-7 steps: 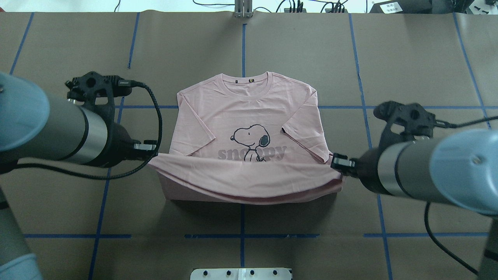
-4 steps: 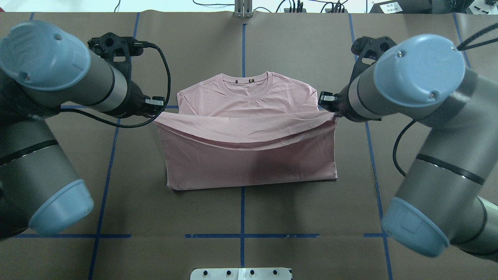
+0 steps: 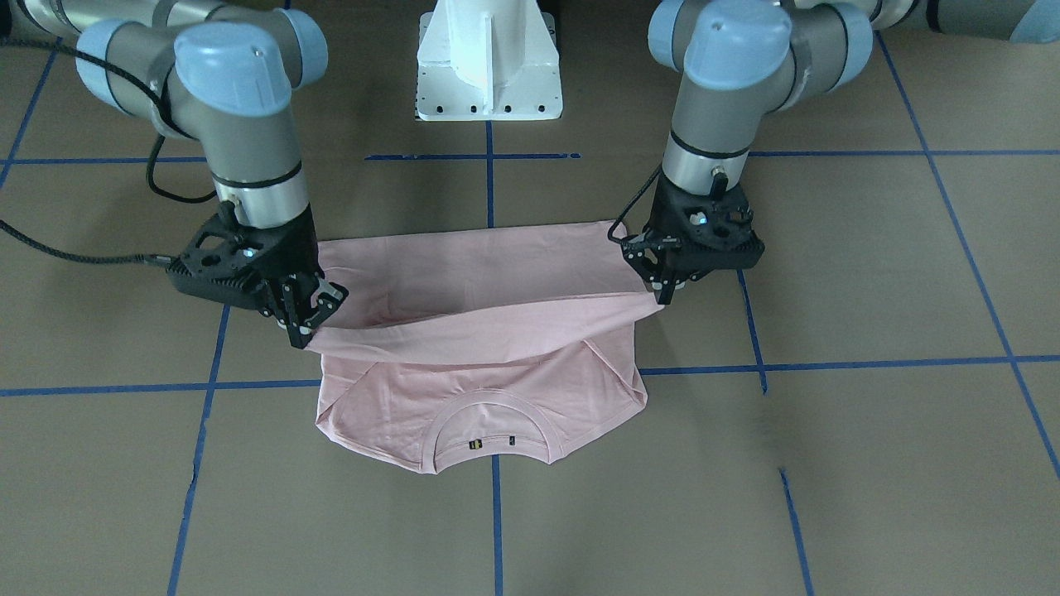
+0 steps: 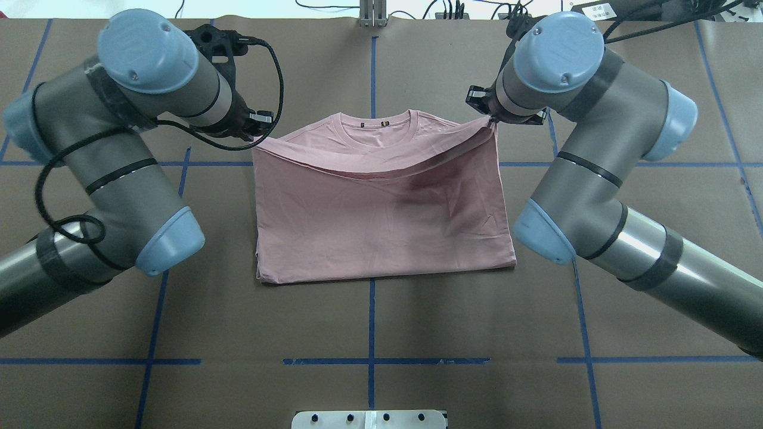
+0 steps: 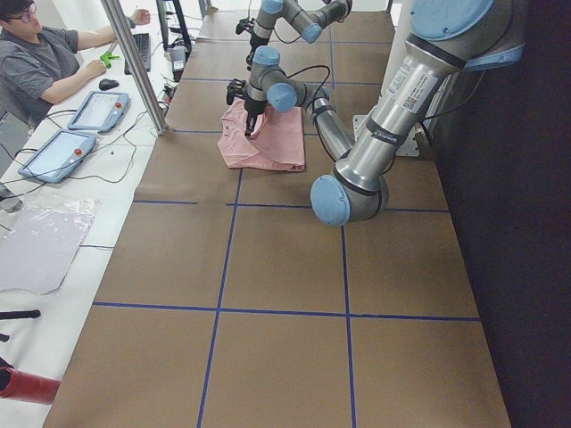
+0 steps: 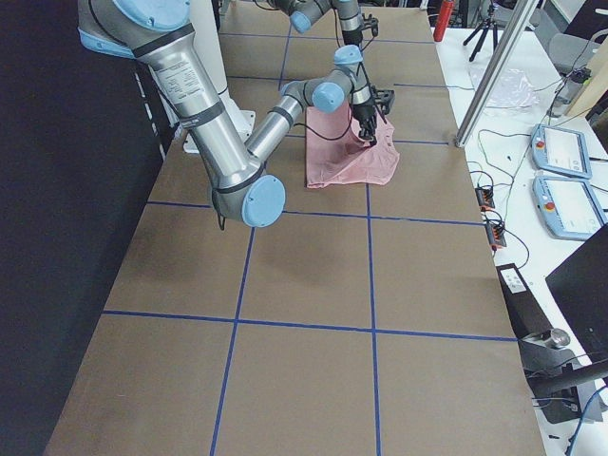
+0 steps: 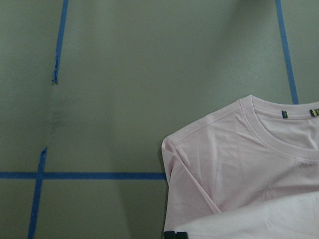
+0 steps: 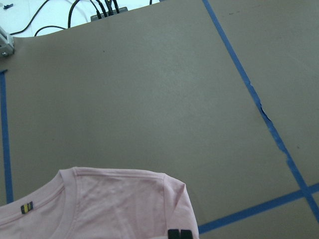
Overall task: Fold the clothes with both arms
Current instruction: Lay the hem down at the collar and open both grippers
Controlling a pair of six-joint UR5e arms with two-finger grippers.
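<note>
The pale pink T-shirt (image 4: pixel 381 220) lies on the brown table, its lower half folded up over the chest so the dog print is hidden. The ribbed neck (image 4: pixel 375 128) still shows at the far edge. My left gripper (image 4: pixel 262 128) is shut on the hem's left corner, held just above the left shoulder. My right gripper (image 4: pixel 490 116) is shut on the hem's right corner, by the right shoulder. In the front-facing view the left gripper (image 3: pixel 662 294) and right gripper (image 3: pixel 302 331) hold the hem (image 3: pixel 480 323) sagging between them. Both wrist views show the shoulders below: left (image 7: pixel 239 164), right (image 8: pixel 114 204).
Blue tape lines (image 4: pixel 369 361) grid the brown table. The white pedestal base (image 3: pixel 489 58) stands at the near edge. Cables (image 4: pixel 453 9) lie along the far edge. An operator (image 5: pixel 45 53) sits at a side desk with tablets (image 5: pixel 98 109), beyond a metal post (image 5: pixel 134 62).
Both grippers carried the hem away from the robot, from over the print up to the shoulders. The folded layer now covers the print and sleeves. Both arms stretched forward.
</note>
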